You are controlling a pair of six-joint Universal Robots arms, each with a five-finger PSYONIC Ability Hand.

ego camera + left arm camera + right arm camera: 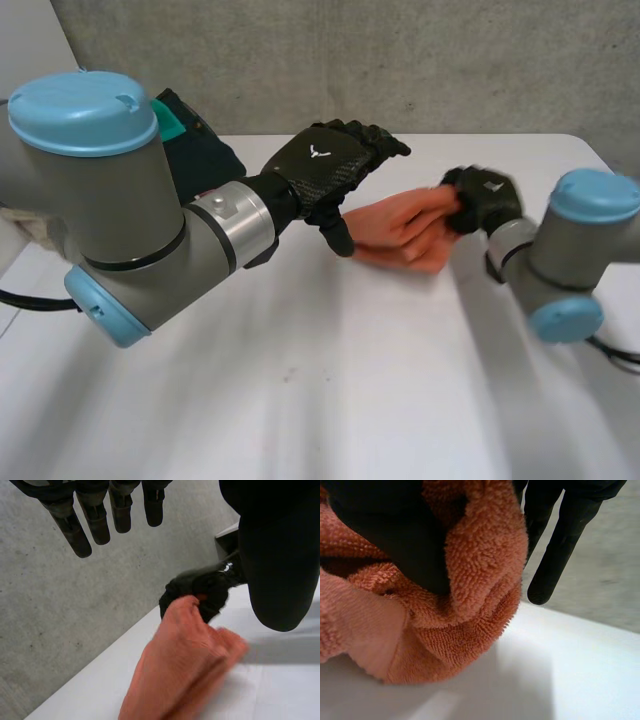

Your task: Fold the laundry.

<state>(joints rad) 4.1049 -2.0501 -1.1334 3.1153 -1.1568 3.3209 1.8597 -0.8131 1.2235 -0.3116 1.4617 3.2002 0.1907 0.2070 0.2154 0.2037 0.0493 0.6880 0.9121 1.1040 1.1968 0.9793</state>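
One orange towel (405, 230) is being carried bunched just over the white table (300, 380), toward its far side and a little right of the middle. The right hand (485, 200) is gripping the towel's right end. Its thumb (395, 535) is pressing into the terry loops while cloth is folding up around it, and one straight finger (560, 545) is pointing past the bunch. The left hand (325, 165) is hovering at the towel's left end, holding nothing. In its own wrist view the fingers (82, 535) are hanging straight and apart, the thumb is standing well off to the side, and the towel (185, 670) is showing below them with the right hand (200, 587) at its far end. Whether the left thumb is touching the cloth cannot be told. One small white emblem (318, 152), shaped like a spread V, is showing on the back of the left hand, too small to read as letters. Two grey arms are reaching in. The towel is being held close to the table's far edge and the grey concrete wall (400, 60), while a broad stretch of tabletop is lying open on the near side. One dark bundle with a teal patch (195, 140) is sitting behind the left arm.
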